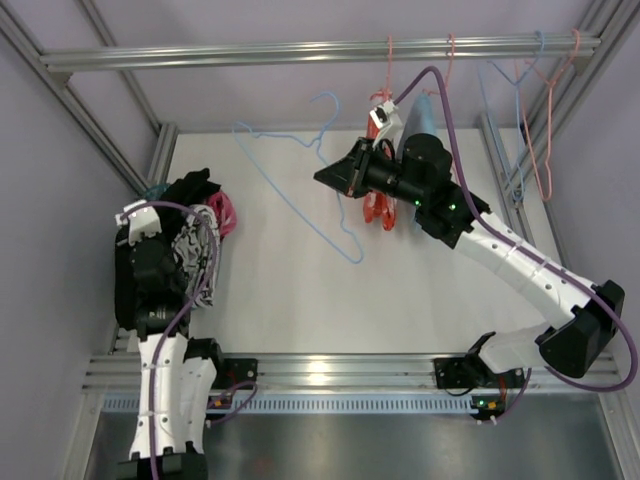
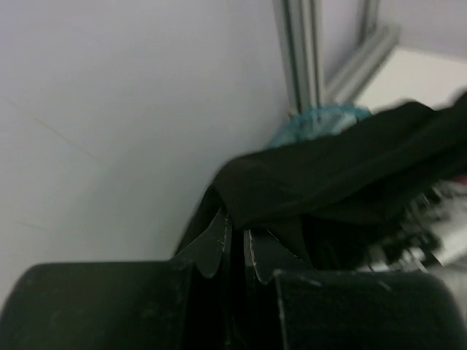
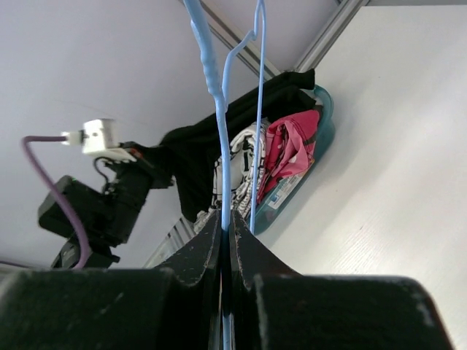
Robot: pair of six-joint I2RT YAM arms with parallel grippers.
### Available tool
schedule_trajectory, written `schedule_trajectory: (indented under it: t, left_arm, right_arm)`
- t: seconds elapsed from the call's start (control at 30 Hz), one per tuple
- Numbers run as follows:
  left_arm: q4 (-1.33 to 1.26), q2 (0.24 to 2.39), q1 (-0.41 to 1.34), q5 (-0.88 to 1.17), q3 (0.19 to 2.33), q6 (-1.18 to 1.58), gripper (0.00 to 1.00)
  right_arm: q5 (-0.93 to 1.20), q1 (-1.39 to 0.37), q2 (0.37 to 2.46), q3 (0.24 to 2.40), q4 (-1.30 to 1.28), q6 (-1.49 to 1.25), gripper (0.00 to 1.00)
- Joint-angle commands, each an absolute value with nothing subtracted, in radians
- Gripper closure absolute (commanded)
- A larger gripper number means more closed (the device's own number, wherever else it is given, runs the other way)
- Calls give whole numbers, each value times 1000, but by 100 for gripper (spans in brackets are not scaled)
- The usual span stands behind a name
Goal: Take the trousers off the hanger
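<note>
Right gripper [image 3: 225, 227] fills the bottom of its wrist view, jaws clamped on the wire of a blue hanger [image 3: 210, 69], which rises toward 12 o'clock. Beyond it, at 1 o'clock, a teal tub [image 3: 325, 117] holds a heap of clothes, with a pink garment [image 3: 288, 142] on top.

Left gripper [image 2: 235, 232] shows its jaws together with only a slit between them. Black trousers [image 2: 343, 175] drape as plain, dark, softly creased cloth from the fingertips toward 2 o'clock. Whether a fold is pinched cannot be told.

From above, the black trousers lie on the heap at 9 o'clock on the white table [image 1: 300, 300], around the left arm's wrist. Orange-red trousers [image 1: 377, 208] hang as a small bright bunch at 1 o'clock, just beneath the right arm, below an orange hanger [image 1: 388, 70] hooked on the rail [image 1: 250, 52]. The arm hides where they join, and their markings are too small to make out.
</note>
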State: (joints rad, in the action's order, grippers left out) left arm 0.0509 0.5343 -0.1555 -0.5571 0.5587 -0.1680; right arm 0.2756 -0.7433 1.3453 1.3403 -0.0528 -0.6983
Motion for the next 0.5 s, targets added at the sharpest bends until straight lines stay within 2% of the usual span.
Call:
schedule_trajectory:
  t: [0.0, 0.13, 0.33, 0.37, 0.47]
  left_arm:
    - [172, 551, -158, -459, 502, -118, 100]
    - [230, 609, -160, -194, 528, -115, 100]
    - [343, 738, -160, -5, 624, -139, 99]
    - [359, 752, -158, 97, 633, -159, 99]
    - [428, 768, -158, 152, 676, -204, 90]
  right_arm:
    - [304, -761, 1307, 1361, 3, -666, 100]
    - [336, -761, 1279, 1364, -31, -617, 100]
    - [371, -761, 1229, 1370, -72, -534, 100]
    - [377, -759, 1215, 1376, -92, -513, 100]
    - [403, -759, 1189, 1397, -143, -476, 100]
